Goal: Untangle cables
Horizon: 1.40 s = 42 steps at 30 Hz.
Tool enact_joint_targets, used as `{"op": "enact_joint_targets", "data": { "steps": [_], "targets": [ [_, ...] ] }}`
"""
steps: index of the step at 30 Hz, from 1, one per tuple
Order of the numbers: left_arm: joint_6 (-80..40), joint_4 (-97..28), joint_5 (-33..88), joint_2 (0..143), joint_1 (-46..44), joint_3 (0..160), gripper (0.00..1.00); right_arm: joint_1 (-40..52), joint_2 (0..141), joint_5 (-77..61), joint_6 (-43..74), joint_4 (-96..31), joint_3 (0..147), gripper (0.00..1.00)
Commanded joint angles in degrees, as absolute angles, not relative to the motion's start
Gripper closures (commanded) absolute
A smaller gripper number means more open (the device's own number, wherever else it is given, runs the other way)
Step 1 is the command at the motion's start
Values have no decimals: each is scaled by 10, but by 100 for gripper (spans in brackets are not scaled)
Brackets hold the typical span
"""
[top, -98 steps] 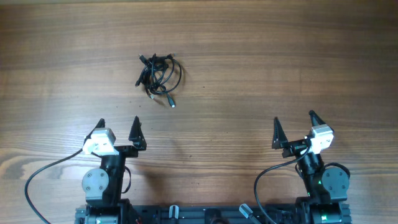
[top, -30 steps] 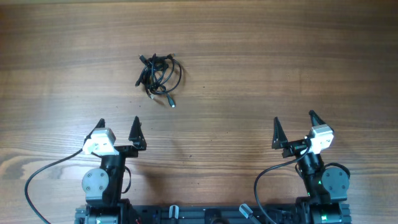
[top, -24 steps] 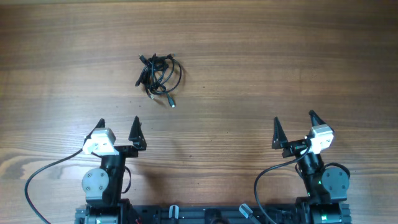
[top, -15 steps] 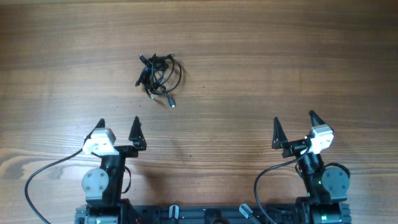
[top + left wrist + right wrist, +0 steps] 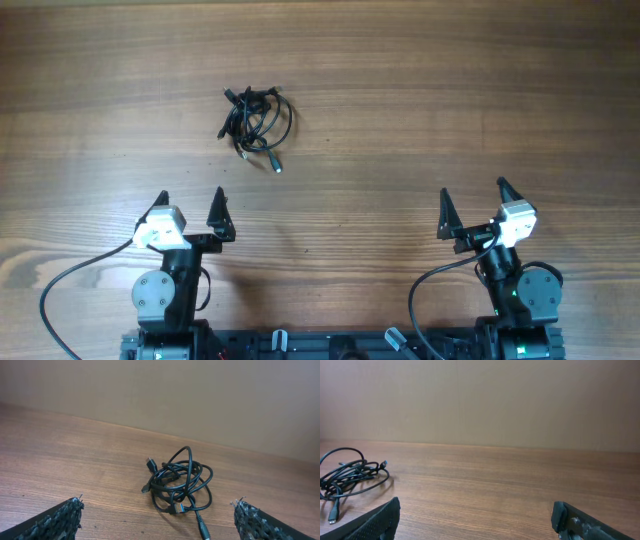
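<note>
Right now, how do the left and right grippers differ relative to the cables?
The left gripper stands nearer the cables, almost facing them; the right gripper stands far to their right. The left wrist view centres the cables; the right's shows them at its left edge. Both grippers are open and empty.

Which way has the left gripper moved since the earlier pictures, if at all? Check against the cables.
No. The left gripper keeps the same gap below the cables in every overhead picture.
</note>
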<state>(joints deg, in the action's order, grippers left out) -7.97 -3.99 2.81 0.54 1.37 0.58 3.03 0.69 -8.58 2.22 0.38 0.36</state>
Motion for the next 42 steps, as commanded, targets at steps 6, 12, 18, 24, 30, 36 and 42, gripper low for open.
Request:
{"op": "enact_joint_targets", "data": {
  "steps": [6, 12, 18, 24, 30, 36, 42],
  "targets": [
    [-70, -44, 22, 3, 10, 3, 0, 34, 8, -86, 15, 6, 3, 0],
    [-70, -44, 22, 3, 10, 3, 0, 34, 8, -86, 16, 6, 3, 0],
    [-70, -38, 23, 3, 10, 3, 0, 34, 8, -86, 15, 6, 3, 0],
    [-69, 5, 27, 3, 10, 3, 0, 34, 8, -86, 15, 6, 3, 0],
    [-158, -47, 126, 4, 10, 121, 0, 34, 8, -86, 15, 6, 3, 0],
    [-158, -357, 127, 144, 10, 449, 0, 34, 8, -86, 15, 6, 3, 0],
    [-135, -580, 189, 424, 10, 737, 0, 34, 8, -86, 15, 6, 3, 0]
  ]
}}
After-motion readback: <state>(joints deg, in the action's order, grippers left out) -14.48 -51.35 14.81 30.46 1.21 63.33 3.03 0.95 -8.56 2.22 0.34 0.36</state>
